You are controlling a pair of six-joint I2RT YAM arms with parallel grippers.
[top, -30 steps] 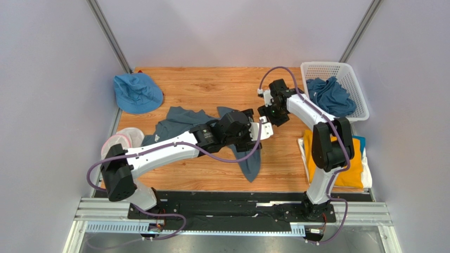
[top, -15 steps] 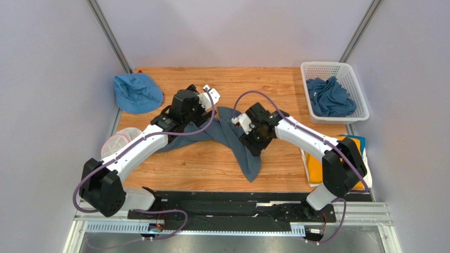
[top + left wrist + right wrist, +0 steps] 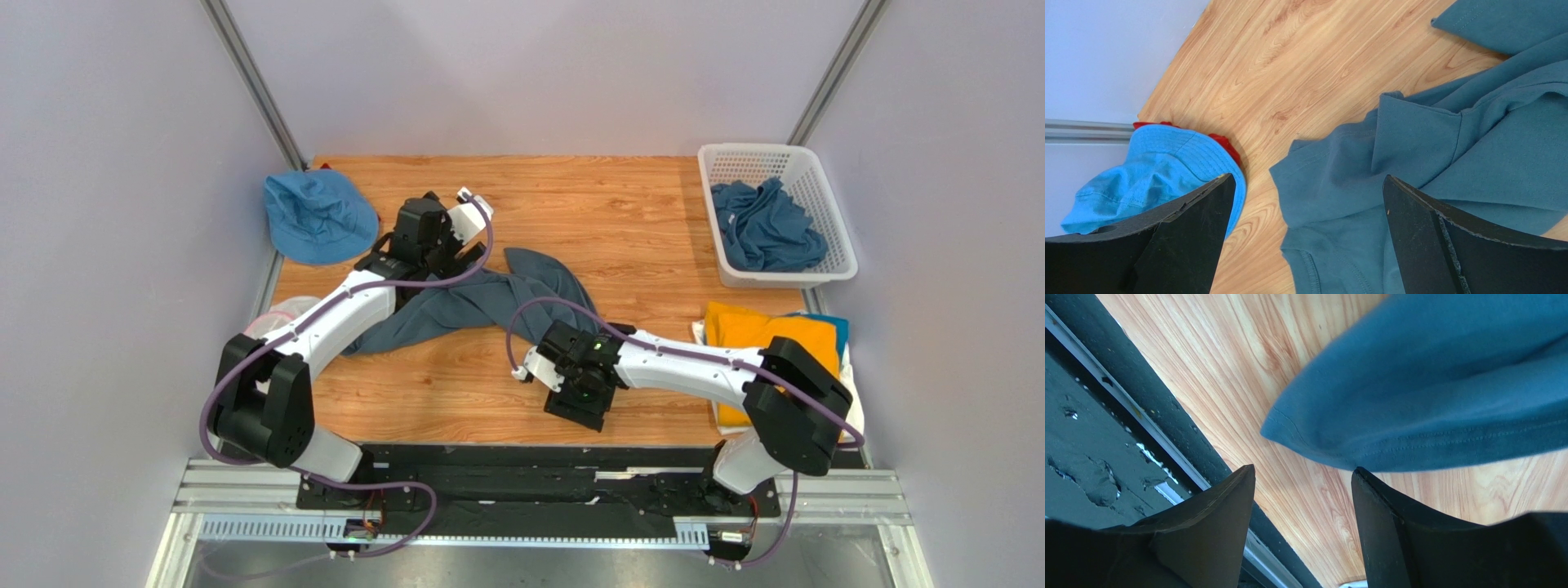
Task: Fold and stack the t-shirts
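Tabletop (image 3: 638, 233): L fingers (image 3: 1183, 245) wide, R fingers (image 3: 1207, 539) half-open, over t-shirt (image 3: 460, 306).

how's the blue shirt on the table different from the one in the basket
The table shirt lies loosely spread over the wood; the basket shirt is bunched in a heap in the white basket. The open left gripper and right gripper are at the table shirt; neither is near the basket shirt. Both shirts are slate-blue and unfolded.
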